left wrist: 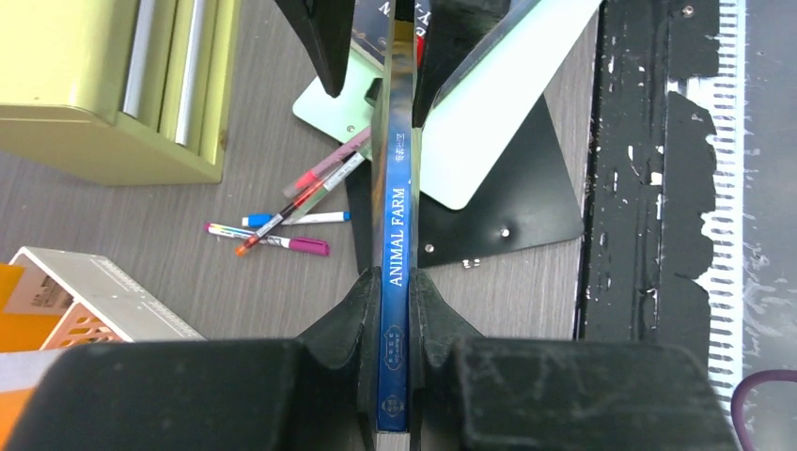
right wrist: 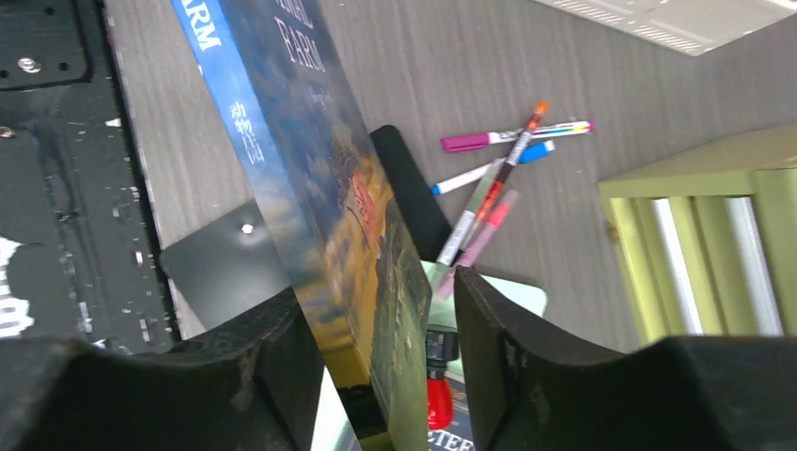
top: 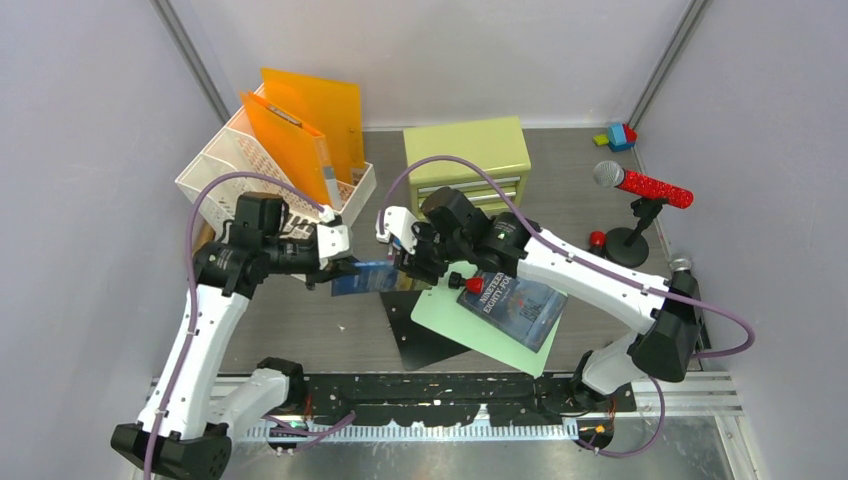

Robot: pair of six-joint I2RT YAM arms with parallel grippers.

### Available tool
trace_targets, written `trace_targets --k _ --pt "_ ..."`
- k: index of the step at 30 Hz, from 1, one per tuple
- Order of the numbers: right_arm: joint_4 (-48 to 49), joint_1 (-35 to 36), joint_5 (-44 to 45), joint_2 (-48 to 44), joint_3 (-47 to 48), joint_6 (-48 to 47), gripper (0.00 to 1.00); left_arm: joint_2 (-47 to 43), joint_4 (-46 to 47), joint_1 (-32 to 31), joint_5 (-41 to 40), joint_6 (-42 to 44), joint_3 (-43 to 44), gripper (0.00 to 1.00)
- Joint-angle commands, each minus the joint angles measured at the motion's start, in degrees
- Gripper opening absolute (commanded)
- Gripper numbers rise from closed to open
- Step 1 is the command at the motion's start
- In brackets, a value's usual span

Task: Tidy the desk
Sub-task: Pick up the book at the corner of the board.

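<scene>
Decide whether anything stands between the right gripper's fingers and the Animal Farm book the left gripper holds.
Nothing visible does. The Animal Farm book, clamped by the left gripper, sits between the fingers of the right gripper, only air beside it.

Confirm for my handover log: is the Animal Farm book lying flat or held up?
Held up on edge: the left gripper pinches the Animal Farm book at both covers, above the desk and pens.

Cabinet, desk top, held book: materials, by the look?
Drawer cabinet: likely painted sheet metal, smooth yellow-green, silvery handles. Desk: matte wood-grain laminate, probably. Book: paper, printed cover looks slightly glossy.
</scene>
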Motion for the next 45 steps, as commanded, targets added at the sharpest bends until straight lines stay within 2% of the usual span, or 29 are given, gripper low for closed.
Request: trace_targets --k 1,3,4,5,6,7,8,11,13,21,27,31,34,38,42,43,45 --pt "-0.35 0.22 -3.44 0.71 2.15 1.35 0.5 -0.62 -0.03 -1.47 2.53 0.69 1.09 0.0" --pt "-0.36 0.18 -4.51 0.6 1.79 1.45 0.25 -0.57 0.27 -1.43 1.55 0.19 1.15 0.0" --pt "-0.3 0.05 -4.85 0.53 1.41 1.65 0.19 -0.55 0.61 -1.54 0.99 -0.64 1.29 0.0" --pt "-0.1 -0.13 -5.76 0.46 1.14 2.01 0.09 -0.64 1.08 -1.5 0.47 -1.79 1.41 0.11" --pt "0.05 -0.7 -6.86 0.35 0.67 2.42 0.05 -0.67 1.48 -1.44 0.05 -2.93 1.44 0.27" --pt "0.56 -1.16 -7.52 0.19 0.14 3.21 0.01 -0.8 1.72 -1.42 -0.59 -3.94 1.44 0.49" --pt "1.17 -2.21 -9.22 -0.23 -0.11 3.77 0.01 -0.92 2.29 -1.42 -1.27 -5.21 1.07 0.63" --pt "2.27 -6.18 -14.45 -1.63 -1.59 6.01 0.0 -1.85 6.19 -1.42 -4.66 -9.88 -1.03 0.97" --pt "3.29 -8.35 -18.43 -3.2 -3.16 6.77 0.0 -2.06 7.91 -1.35 -6.61 -12.26 -1.97 1.0" --pt "9.49 -15.44 -35.17 -9.31 -10.48 11.57 0.0 0.18 16.87 -1.33 -2.36 -22.74 -3.53 1.0" --pt "11.54 -17.57 -39.52 -11.78 -12.41 13.37 0.0 3.43 21.21 -1.33 3.39 -25.9 -4.16 1.0" --pt "12.08 -17.83 -41.25 -12.02 -13.06 13.51 0.01 5.57 28.28 -1.33 7.29 -29.67 -5.29 1.0" --pt "12.5 -17.93 -41.77 -11.84 -13.41 13.68 0.0 7.83 28.67 -1.35 10.45 -30.24 -4.23 0.97" --pt "12.92 -18.33 -40.91 -12.18 -13.81 13.34 0.0 10.45 23.91 -1.33 16.34 -28.35 -2.38 0.75" --pt "13.86 -18.55 -38.77 -12.67 -14.78 12.82 0.0 10.79 13.88 -1.33 17.03 -19.72 -0.29 0.54" --pt "14.23 -18.57 -38.63 -12.68 -14.91 12.84 0.0 10.62 12.53 -1.33 16.9 -18.56 -0.17 0.42" --pt "14.95 -18.59 -38.18 -12.62 -15.33 13.11 0.02 10.02 11.95 -1.33 16.12 -18.31 -0.13 0.08"
